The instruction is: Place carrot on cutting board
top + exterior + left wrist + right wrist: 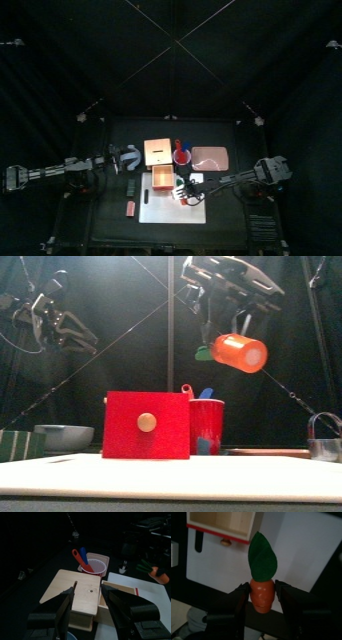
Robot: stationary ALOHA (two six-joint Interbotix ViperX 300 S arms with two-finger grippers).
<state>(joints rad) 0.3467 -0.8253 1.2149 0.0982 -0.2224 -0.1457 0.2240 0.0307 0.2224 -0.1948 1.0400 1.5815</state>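
Observation:
My right gripper [262, 596] is shut on the carrot [261, 597], a stubby orange piece with a green leaf [262, 556]. It holds the carrot in the air above the white cutting board [301, 547]. In the front view the carrot [239, 353] hangs well above the board [174, 478], under the gripper [235, 326]. In the top view the right gripper [187, 190] is over the board's [163, 210] far right part. My left gripper [87, 606] is open and empty, at the table's left [127, 160], facing the wooden box [77, 594].
A red-fronted wooden box [144, 424] stands behind the board, with a red cup [207, 424] of utensils beside it. A pinkish slab [211, 157] lies at the back right. A grey bowl [63, 436] sits at the left and a metal mug [325, 438] at the right.

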